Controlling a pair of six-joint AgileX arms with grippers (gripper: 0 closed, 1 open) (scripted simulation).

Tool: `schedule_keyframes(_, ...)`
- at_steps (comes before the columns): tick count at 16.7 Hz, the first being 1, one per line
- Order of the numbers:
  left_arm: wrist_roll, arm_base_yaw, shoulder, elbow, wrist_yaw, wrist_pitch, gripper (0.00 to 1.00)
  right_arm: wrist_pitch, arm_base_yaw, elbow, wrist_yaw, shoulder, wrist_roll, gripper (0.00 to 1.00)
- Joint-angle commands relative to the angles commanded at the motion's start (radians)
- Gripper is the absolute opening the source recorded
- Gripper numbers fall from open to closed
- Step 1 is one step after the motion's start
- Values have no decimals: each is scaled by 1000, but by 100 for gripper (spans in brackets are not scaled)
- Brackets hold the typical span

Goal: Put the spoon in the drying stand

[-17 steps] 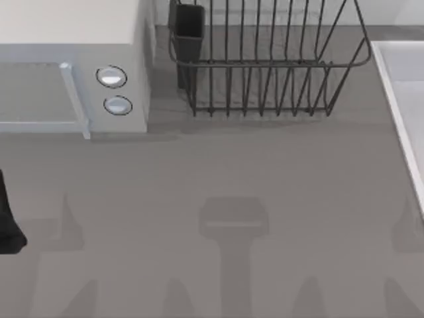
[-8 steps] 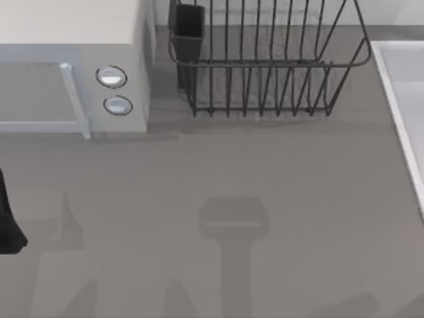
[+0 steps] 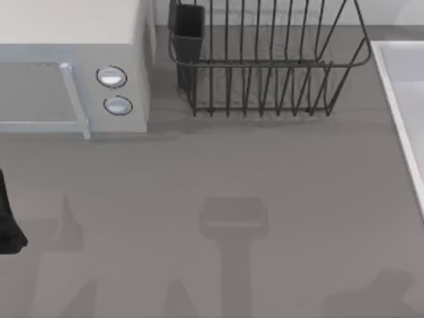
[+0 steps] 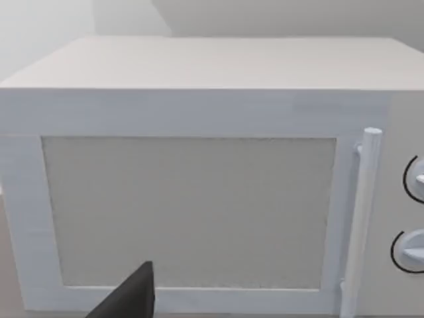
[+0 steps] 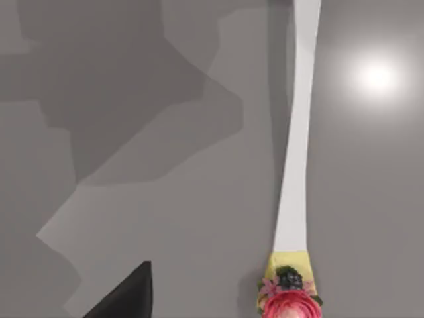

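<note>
The spoon (image 5: 295,165) appears in the right wrist view as a long white handle running up the picture, ending in a yellow band and a pink flower ornament (image 5: 286,301). It seems to lie on the grey table; its bowl is out of frame. A dark part of my right gripper (image 5: 129,298) sits beside the ornamented end, apart from it. The drying stand (image 3: 265,66) is a dark wire rack at the back of the top view, with a dark utensil cup (image 3: 188,30) at its left corner. My left gripper (image 3: 6,222) rests at the table's left edge.
A white microwave-like box (image 3: 73,66) with two round knobs stands at the back left, and it faces the left wrist camera (image 4: 199,199). A white-rimmed sunken basin (image 3: 407,99) runs along the right edge. Arm shadows fall across the grey table's front.
In the top view the shadow at the right edge has gone and a new one has spread across the bottom right corner. The left arm, rack and box have not moved.
</note>
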Motion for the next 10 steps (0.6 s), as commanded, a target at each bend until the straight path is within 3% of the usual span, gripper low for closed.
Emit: schedule_keyframes(10, 0, 0, 0, 0, 0, 0, 100, 52, -10, -18, -1, 65, -23, 100)
